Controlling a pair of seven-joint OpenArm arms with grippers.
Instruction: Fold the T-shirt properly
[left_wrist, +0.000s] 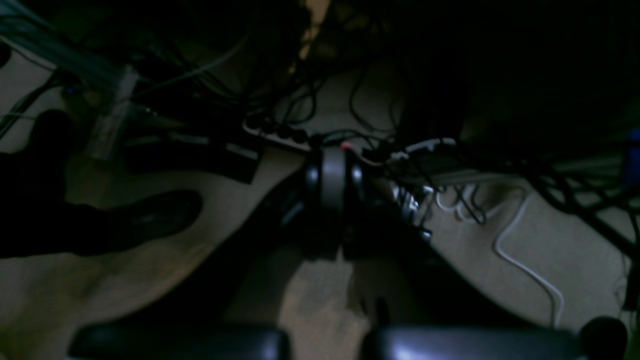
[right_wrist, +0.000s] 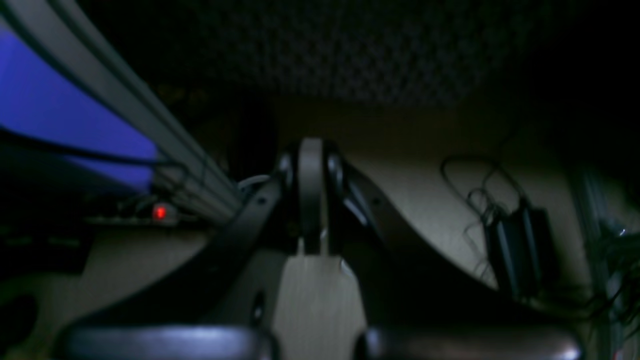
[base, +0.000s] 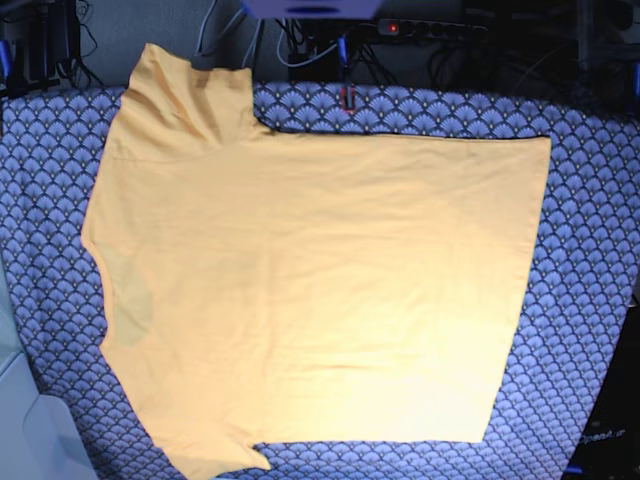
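One plain yellow-orange short-sleeved cotton T-shirt (base: 310, 290) lies spread flat across a table covered in a blue-and-white fan-patterned cloth (base: 590, 260), neck toward the table's left edge and hem toward its right edge in the base view. One sleeve reaches past the far-left edge, the other lies at the near-left corner. No container shows. Neither arm appears over the table. In dim, blurred wrist views, the left gripper (left_wrist: 334, 185) and the right gripper (right_wrist: 311, 195) each hang above a pale floor, jaws pressed together on nothing. Tangled dark cables (left_wrist: 350, 100) and one white cord (left_wrist: 520, 250) lie beneath the left one.
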